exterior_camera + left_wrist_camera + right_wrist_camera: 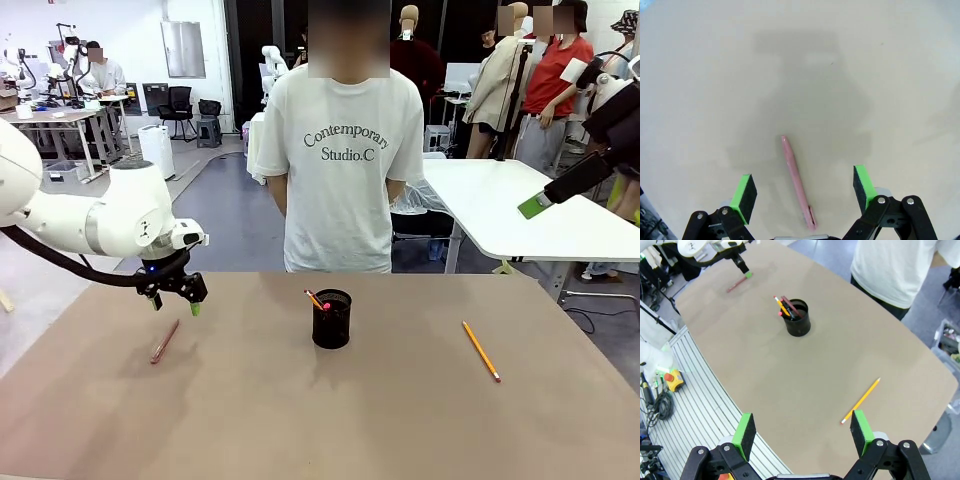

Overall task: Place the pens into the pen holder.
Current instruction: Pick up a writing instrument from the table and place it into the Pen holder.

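Over the left of the bench (pixel 300 430), the left gripper (pixel 175 303) hangs low, jaws released and spread wide. One slim pink pen (pixel 165 340) lies flat beneath it, untouched. Mid-bench stands one black mesh pen holder (pixel 332 318), upright, holding at least two sticks: an orange pencil (pixel 780 305) and a dark pen (pixel 788 304); the full count is unclear. Farther right lies one loose orange-yellow pencil (pixel 481 351). The right gripper (pixel 802 432) is high above the bench, jaws released and empty.
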